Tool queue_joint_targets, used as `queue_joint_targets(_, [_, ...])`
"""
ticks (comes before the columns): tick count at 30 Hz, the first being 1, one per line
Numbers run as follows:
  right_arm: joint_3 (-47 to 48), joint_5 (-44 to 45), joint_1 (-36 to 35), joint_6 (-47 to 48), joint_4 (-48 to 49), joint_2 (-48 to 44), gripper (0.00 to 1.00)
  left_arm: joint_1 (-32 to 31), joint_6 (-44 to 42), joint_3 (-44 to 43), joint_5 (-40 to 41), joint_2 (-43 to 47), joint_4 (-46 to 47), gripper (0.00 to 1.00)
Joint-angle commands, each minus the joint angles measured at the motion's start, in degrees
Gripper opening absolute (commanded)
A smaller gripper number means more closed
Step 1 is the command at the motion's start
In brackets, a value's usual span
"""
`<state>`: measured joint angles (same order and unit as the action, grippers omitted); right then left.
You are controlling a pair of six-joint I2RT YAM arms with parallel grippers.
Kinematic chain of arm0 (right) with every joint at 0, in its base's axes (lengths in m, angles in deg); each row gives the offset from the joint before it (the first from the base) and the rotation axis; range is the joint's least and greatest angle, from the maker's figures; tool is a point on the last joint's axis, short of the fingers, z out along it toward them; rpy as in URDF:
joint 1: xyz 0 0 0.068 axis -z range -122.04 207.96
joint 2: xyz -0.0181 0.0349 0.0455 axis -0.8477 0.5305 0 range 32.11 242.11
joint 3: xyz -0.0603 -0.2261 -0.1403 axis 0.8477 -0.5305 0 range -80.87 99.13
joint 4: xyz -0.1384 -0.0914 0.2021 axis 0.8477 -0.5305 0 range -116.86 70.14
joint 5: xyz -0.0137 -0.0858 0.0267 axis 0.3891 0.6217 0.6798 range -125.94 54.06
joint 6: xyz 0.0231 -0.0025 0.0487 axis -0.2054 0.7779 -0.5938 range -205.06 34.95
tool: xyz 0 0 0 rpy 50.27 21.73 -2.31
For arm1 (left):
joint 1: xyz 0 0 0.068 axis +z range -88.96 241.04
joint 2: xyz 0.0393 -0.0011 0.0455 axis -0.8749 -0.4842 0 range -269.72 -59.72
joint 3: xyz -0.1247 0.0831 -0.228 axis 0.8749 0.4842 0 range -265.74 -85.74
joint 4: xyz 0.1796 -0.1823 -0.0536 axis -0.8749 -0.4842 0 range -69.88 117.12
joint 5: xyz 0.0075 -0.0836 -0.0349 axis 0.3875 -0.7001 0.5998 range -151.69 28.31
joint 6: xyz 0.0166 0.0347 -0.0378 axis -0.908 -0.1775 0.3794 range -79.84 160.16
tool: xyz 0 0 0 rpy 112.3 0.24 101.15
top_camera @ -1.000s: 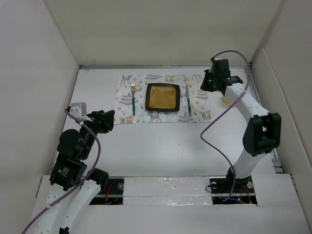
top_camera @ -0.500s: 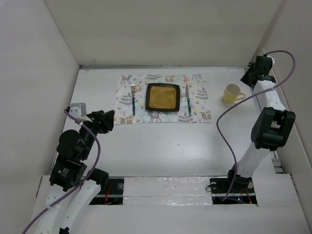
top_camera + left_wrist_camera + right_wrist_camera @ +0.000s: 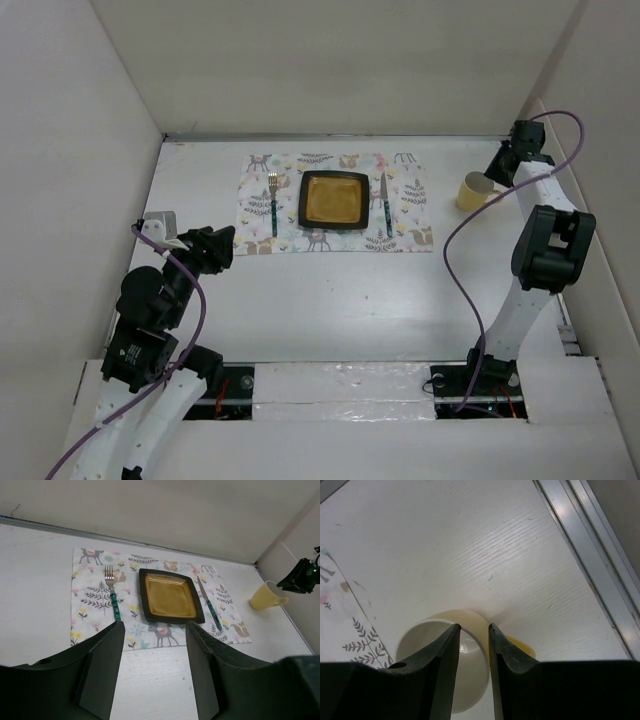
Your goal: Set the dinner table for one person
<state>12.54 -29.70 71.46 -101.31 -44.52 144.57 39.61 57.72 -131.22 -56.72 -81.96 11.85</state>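
The dinner table (image 3: pixel 330 300) is a plain white top. On it lies a placemat (image 3: pixel 258 222) printed with deer, bearing a square dark plate (image 3: pixel 335 200) with a yellow centre, a fork (image 3: pixel 273 203) to its left and a knife (image 3: pixel 385 205) to its right. A yellow mug (image 3: pixel 468 190) stands right of the placemat. My right gripper (image 3: pixel 490 178) straddles the mug's rim (image 3: pixel 427 647), one finger inside and one outside, jaws (image 3: pixel 474 626) narrowed on the wall. My left gripper (image 3: pixel 225 247) is open and empty (image 3: pixel 152 625), near the placemat's front left corner.
White walls edge the table on the left, far and right sides. A metal rail (image 3: pixel 592 545) runs along the right wall close to the mug. A small grey camera (image 3: pixel 162 218) sits on my left arm's wrist.
My right gripper swung from above the placemat's right end to the far right corner, then came down onto the mug's rim. The mug has not moved. The left arm has not moved.
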Motion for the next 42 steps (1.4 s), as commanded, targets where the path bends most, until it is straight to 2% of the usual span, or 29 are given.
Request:
queue_joint_targets(1, [2.83, 0.71, -0.23, 1.13, -0.82, 1.70, 0.34, -0.37, -0.60, -0.14, -0.22, 0.44, 2.61, 0.49])
queue_joint_targets(5, [2.92, -0.62, -0.23, 1.13, -1.26, 3.81, 0.31, -0.37, -0.60, -0.05, -0.14, 0.09, 2.61, 0.49])
queue_joint_targets(8, [2.40, -1.84, -0.23, 0.96, -1.18, 4.34, 0.24, -0.37, -0.69, -0.14, -0.32, 0.44, 2.70, 0.49])
queue_joint_targets(11, [0.82, -2.11, -0.84, 0.52, 0.05, 3.82, 0.16, -0.37, -0.69, -0.05, -0.40, 0.00, 2.44, 0.49])
queue_joint_targets(12, [0.38, -2.20, -0.84, 0.34, 0.23, 3.47, 0.03, -0.37, -0.60, -0.14, -0.49, -0.08, 2.61, 0.49])
queue_joint_targets(13, [-0.50, -2.11, -1.36, -0.27, 0.75, 3.11, 0.00, -0.37, -0.60, -0.23, -0.58, 0.09, 2.61, 0.49])
queue_joint_targets(18, [-5.42, 2.63, -3.29, -2.47, 5.32, -3.56, 0.00, -0.37, -0.69, -0.05, -0.75, -0.09, 2.61, 0.49])
queue_joint_targets(22, [-4.11, 3.34, -6.47, -2.74, 6.39, -7.87, 0.00, -0.37, -0.69, -0.14, -0.40, -0.88, 2.35, 0.49])
queue_joint_targets(28, [10.11, 1.84, -13.65, -0.72, 0.42, -2.96, 0.00, -0.37, -0.69, -0.05, -0.32, -1.14, 2.44, 0.49])
queue_joint_targets(37, [36.46, 2.02, -19.55, 1.22, -9.60, 14.09, 0.00, 0.16, -0.77, 0.12, 0.30, -1.93, 2.44, 0.49])
queue_joint_targets(42, [40.63, 3.60, -20.88, 0.78, -9.27, 18.58, 0.00, 0.16, -0.86, 0.03, -0.14, -1.93, 2.35, 0.49])
